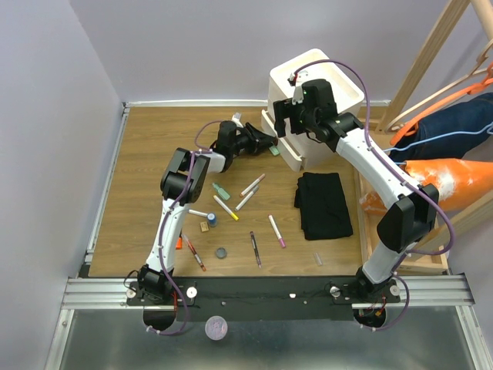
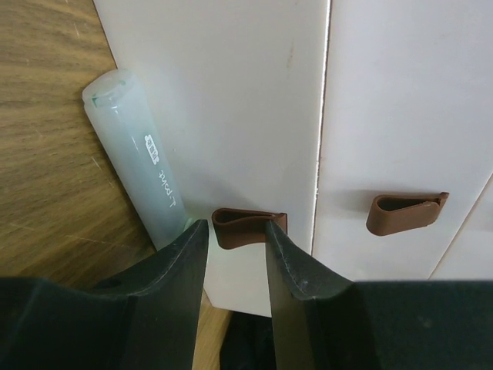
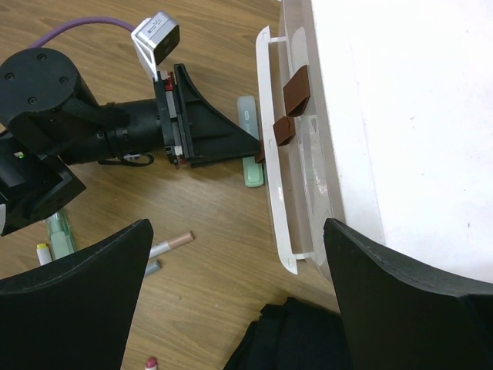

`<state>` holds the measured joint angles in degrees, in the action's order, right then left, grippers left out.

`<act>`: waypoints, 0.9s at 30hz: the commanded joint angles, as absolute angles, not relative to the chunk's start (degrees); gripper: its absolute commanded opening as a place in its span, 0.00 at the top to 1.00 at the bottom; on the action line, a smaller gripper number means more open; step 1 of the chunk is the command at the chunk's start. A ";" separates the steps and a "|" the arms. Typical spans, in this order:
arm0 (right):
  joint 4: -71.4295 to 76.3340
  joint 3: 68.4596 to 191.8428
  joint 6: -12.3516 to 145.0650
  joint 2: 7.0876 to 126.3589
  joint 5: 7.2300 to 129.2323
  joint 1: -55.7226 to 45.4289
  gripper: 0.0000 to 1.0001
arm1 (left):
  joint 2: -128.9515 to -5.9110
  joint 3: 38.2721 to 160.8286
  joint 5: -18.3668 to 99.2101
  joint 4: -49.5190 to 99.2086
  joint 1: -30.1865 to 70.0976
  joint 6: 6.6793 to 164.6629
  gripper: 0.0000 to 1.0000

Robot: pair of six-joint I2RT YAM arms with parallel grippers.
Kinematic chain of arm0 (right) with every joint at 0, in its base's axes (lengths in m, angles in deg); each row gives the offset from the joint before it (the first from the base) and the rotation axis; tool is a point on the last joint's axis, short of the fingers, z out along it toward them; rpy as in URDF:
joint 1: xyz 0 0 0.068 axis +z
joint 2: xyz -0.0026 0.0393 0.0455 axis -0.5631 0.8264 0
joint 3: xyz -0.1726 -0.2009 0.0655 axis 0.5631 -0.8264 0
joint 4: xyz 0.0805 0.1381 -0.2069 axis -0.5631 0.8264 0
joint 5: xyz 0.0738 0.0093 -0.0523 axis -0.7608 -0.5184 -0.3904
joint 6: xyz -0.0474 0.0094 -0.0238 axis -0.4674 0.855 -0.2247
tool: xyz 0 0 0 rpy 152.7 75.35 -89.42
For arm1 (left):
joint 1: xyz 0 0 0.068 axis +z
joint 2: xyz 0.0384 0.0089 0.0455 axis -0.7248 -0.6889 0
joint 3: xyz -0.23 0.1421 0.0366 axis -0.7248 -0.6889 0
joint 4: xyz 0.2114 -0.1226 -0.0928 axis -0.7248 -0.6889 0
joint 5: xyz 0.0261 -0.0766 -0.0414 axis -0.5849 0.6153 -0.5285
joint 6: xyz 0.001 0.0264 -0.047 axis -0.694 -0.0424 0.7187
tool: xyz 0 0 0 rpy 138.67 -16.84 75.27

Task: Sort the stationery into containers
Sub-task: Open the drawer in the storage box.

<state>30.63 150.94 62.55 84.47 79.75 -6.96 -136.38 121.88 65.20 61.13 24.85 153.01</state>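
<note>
The white cabinet [image 1: 323, 77] stands at the back. Its lowest drawer [image 3: 276, 200] is pulled out a little. My left gripper [image 1: 268, 142] is at that drawer's front, and its jaws [image 2: 236, 231] are closing around the brown handle [image 2: 243, 225]. A pale-green highlighter [image 2: 139, 154] lies on the table against the drawer front, left of the fingers; it also shows in the right wrist view [image 3: 250, 146]. My right gripper [image 1: 286, 116] hovers over the cabinet's front edge, open wide and empty [image 3: 239, 308]. Several pens [image 1: 253, 185] and markers [image 1: 276, 230] lie loose mid-table.
A folded black cloth [image 1: 323, 202] lies right of the pens, just below the cabinet. A wooden rack [image 1: 420, 69] with orange and blue clothes stands at the right. A small blue cap [image 1: 211, 220], an eraser [image 1: 205, 226] and a round dark cap [image 1: 221, 252] lie near the left arm.
</note>
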 commanded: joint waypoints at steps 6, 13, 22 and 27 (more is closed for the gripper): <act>30.33 151.64 62.18 85.75 79.74 -7.38 0.00 | -138.71 121.69 64.06 67.12 24.22 155.83 0.61; 29.72 150.41 62.18 85.66 79.12 -7.29 0.01 | -139.59 122.92 64.77 71.69 24.13 156.88 0.80; 29.28 150.14 61.92 84.87 79.21 -7.29 0.01 | -134.24 113.45 65.38 75.03 25.89 157.85 1.00; 29.37 150.93 61.92 84.87 78.60 -7.38 0.01 | -129.49 107.98 66.87 75.83 29.48 155.75 1.00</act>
